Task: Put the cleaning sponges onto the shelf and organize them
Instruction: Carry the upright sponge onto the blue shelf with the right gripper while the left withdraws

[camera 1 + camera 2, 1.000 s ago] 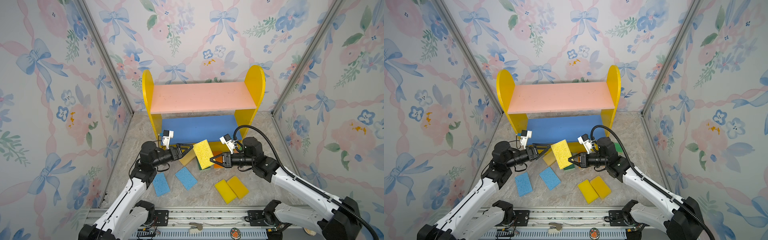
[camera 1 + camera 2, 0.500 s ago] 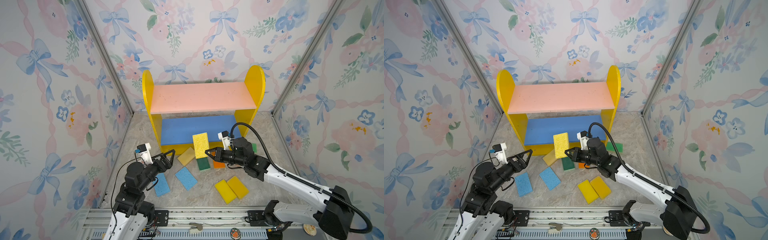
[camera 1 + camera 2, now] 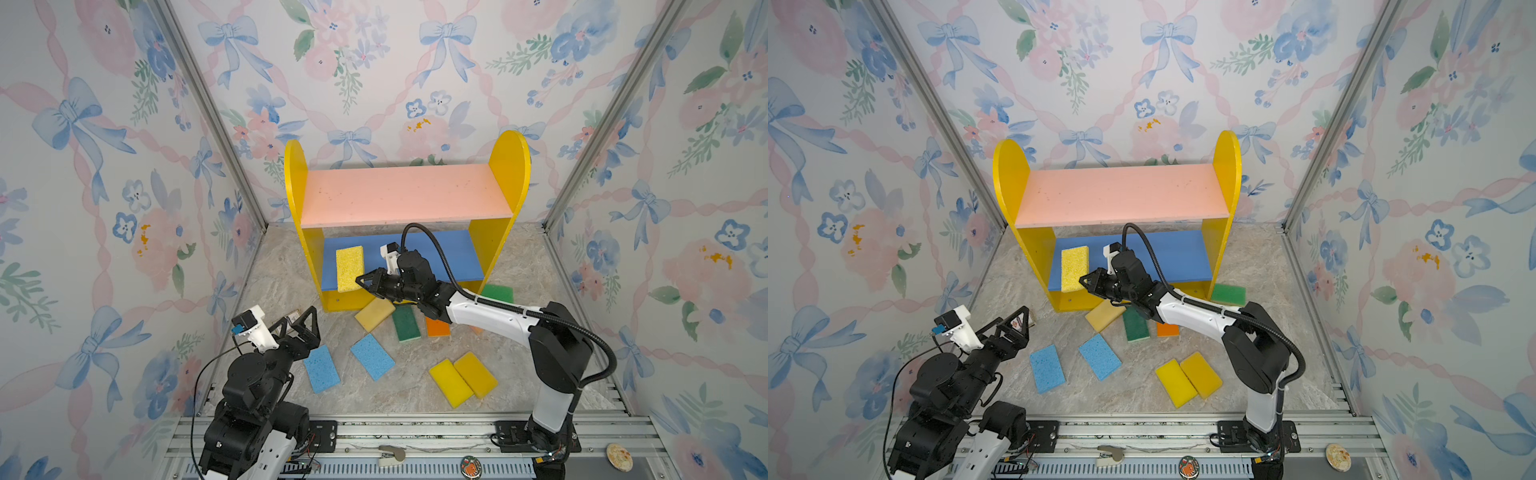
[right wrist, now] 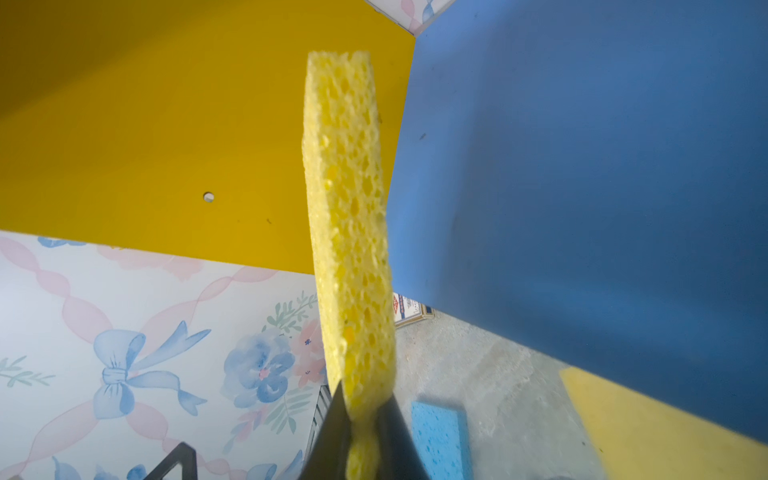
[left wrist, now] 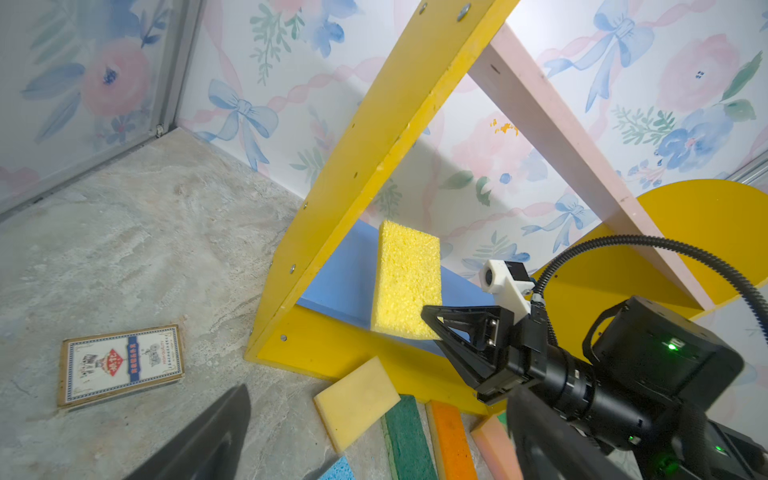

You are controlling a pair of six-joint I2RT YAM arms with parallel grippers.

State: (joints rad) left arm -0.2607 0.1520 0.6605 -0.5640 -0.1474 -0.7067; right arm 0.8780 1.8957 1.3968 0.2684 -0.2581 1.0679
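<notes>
Cleaning sponges mostly lie loose on the floor. The one I'm carrying, the yellow sponge (image 3: 349,268), is pinched by its near end in my right gripper (image 3: 360,282), jaws clamped on the foam. It is over the left part of the shelf's (image 3: 509,174) blue lower board (image 3: 436,257), and whether it touches the board I cannot tell. To place it well I should level it, lower it until it rests, then let go without dragging (foam springs back). My left gripper (image 3: 300,320) hangs spread wide and empty near a card box (image 5: 120,365). A pale yellow sponge (image 3: 374,313), a dark green sponge (image 3: 406,323) and an orange sponge (image 3: 437,327) crowd the floor under my right wrist, so I should back out high.
</notes>
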